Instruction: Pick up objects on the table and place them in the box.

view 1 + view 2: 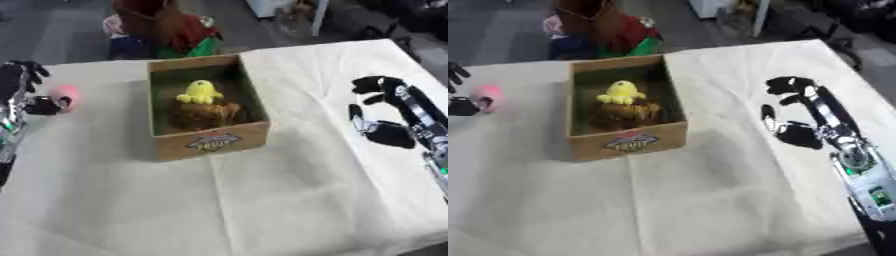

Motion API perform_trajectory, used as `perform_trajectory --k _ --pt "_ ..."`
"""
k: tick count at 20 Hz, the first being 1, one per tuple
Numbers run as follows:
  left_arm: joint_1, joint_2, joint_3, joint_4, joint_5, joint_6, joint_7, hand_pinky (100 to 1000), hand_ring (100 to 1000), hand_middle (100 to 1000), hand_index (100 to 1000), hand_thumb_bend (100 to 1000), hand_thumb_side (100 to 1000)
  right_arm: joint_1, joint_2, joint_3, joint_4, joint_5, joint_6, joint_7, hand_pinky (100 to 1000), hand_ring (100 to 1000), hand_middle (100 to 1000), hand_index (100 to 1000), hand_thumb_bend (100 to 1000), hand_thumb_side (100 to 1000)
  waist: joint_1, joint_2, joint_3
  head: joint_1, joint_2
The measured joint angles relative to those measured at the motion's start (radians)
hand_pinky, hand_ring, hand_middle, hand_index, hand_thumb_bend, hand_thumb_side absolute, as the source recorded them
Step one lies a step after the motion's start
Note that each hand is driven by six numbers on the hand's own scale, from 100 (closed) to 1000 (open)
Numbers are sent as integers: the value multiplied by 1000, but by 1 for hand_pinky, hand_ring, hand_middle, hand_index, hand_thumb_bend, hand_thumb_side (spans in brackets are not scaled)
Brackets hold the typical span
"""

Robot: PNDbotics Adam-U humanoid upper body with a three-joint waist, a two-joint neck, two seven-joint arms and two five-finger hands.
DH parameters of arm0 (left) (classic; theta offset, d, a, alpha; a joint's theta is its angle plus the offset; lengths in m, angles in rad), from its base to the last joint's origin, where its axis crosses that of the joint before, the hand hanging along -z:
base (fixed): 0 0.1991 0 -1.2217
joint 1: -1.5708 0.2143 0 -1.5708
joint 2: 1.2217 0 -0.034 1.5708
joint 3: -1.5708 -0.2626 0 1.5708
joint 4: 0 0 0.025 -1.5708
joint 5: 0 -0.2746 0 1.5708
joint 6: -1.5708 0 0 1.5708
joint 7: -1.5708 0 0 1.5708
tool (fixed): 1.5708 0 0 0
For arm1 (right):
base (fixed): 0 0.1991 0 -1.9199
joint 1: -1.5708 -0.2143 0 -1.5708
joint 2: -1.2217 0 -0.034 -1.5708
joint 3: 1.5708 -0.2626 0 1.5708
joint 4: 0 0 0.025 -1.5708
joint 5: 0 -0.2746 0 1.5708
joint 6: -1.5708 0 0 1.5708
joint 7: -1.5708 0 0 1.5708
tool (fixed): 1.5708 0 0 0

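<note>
A brown cardboard box [208, 141] stands open in the middle of the cloth-covered table. Inside it a yellow plush toy [199, 92] sits on top of a brown furry thing [206, 115]. At the far left a small pink object [67, 95] lies on the cloth. My left hand [28, 75] is right against it, fingers pointing right and the thumb low beside the pink object, not closed round it. My right hand [798, 112] hovers over the right part of the table with fingers spread, holding nothing.
Behind the table's far edge stands a heap of coloured things [162, 27] in brown, red and green. The white cloth [262, 200] spreads wide in front of the box. The table's right edge runs close to my right arm.
</note>
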Motion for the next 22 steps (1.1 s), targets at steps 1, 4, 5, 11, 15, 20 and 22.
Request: perform_trajectory --k 1,4,5,11,15,20,22 --pt "0 1 0 0 -1 3 -19 723 657 706 807 790 100 0 0 0 1 0 0 0 712 795 680 807 123 100 0 0 0 0 0" --pt "0 1 7 11 -1 18 -65 722 659 715 808 782 100 0 0 0 4 0 -1 0 712 795 680 807 120 100 2 1 -1 -3 0" --pt "0 1 10 17 -1 23 -74 712 647 701 796 761 100 0 0 0 4 0 -1 1 712 795 681 808 119 100 2 3 -3 -3 0" --pt "-1 0 21 55 -4 45 -43 656 557 592 703 621 100 0 0 0 5 -1 -2 2 712 795 680 808 111 100 0 17 -15 -4 0" --pt "-7 -3 23 72 -10 51 7 616 492 516 634 570 100 -1 1 0 5 -2 -3 3 712 795 679 807 104 100 1 22 -21 -4 0" --pt "-8 -13 26 71 -4 50 97 490 303 261 366 450 100 -1 2 0 7 -3 -3 3 711 795 679 807 100 100 5 22 -25 -4 0" --pt "-8 -15 26 57 21 44 145 473 291 236 341 445 100 -1 2 0 9 -4 -3 3 711 795 679 807 100 100 5 22 -24 -4 -1"
